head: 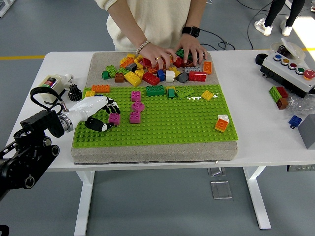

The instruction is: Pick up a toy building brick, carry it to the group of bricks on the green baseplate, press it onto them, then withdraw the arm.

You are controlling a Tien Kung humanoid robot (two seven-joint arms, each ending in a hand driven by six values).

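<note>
No legible writing anywhere. Left hand [98, 114], white shell with black fingertips, hovers over the studded green baseplate [162, 125], fingers curled around a magenta brick [114, 118] just left of the magenta brick group [136, 105]. A person's hands [172, 51] rest on the loose glossy bricks [157, 69] heaped on the grey pad beyond.

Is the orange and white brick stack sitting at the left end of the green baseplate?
No, the orange and white brick stack sits near the right edge of the green baseplate.

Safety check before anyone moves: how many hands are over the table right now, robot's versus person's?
Robot hands: 1, the left hand, gripping a magenta brick
Person's hands: 2, both on the loose brick pile
Total: 3
</note>
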